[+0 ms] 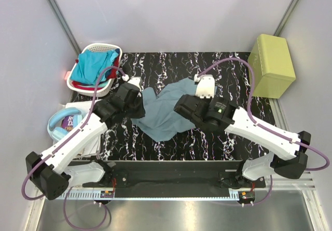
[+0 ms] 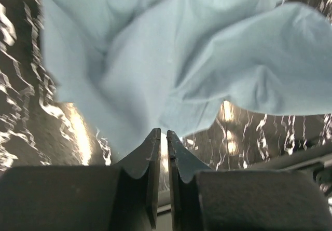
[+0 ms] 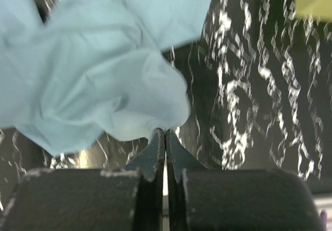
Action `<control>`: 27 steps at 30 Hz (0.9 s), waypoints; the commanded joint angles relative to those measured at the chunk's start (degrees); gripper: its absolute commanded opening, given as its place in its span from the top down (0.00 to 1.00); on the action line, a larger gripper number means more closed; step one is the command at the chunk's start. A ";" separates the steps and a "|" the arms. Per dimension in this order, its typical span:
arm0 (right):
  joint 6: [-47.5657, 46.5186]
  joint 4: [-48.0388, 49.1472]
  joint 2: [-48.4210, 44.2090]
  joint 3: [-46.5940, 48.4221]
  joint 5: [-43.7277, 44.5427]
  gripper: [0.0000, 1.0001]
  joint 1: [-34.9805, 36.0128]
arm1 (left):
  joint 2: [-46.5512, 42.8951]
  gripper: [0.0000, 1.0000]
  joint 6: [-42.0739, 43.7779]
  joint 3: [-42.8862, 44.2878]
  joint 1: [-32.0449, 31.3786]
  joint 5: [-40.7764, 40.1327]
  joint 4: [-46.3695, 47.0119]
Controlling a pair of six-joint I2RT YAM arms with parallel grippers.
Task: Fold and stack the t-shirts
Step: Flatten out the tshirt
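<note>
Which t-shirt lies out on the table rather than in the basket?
The grey-blue t-shirt, crumpled on the black marbled table; the turquoise t-shirt is bunched in the white basket.

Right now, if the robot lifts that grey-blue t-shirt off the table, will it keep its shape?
Probably not: the grey-blue t-shirt lies crumpled in soft folds, so it should droop and sag. It looks thin, so likely light. On the glossy table it may slide when pushed.
</note>
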 commanded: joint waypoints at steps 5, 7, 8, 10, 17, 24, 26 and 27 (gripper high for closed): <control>10.24 -2.50 -2.86 -5.27 -7.59 1.00 0.94 | 1.43 0.87 -4.05 -5.76 -2.14 4.36 0.94; 10.68 -2.42 -2.69 -6.76 -8.74 1.00 1.03 | 2.40 0.87 -4.32 -6.29 -2.58 4.54 0.86; 10.77 -2.42 -2.86 -7.11 -9.10 1.00 1.03 | 3.01 0.85 -4.41 -6.29 -2.75 4.19 0.94; 9.90 -2.16 -2.95 -6.86 -8.14 0.95 1.03 | 2.93 0.78 -4.41 -5.42 -3.46 2.79 1.03; -8.54 5.29 2.21 7.89 6.87 0.34 -0.27 | 1.52 0.35 0.50 7.49 -4.42 -8.98 1.64; -26.58 23.23 9.87 16.87 -2.49 0.35 -13.54 | 6.62 0.25 3.85 15.07 -3.11 -11.98 3.22; -26.93 25.96 14.24 18.63 -8.73 0.37 -17.67 | 7.67 0.25 3.50 14.46 -1.71 -10.76 4.28; -26.76 26.49 16.10 19.59 -10.49 0.40 -21.08 | 7.76 0.25 3.33 14.28 -0.31 -10.41 4.55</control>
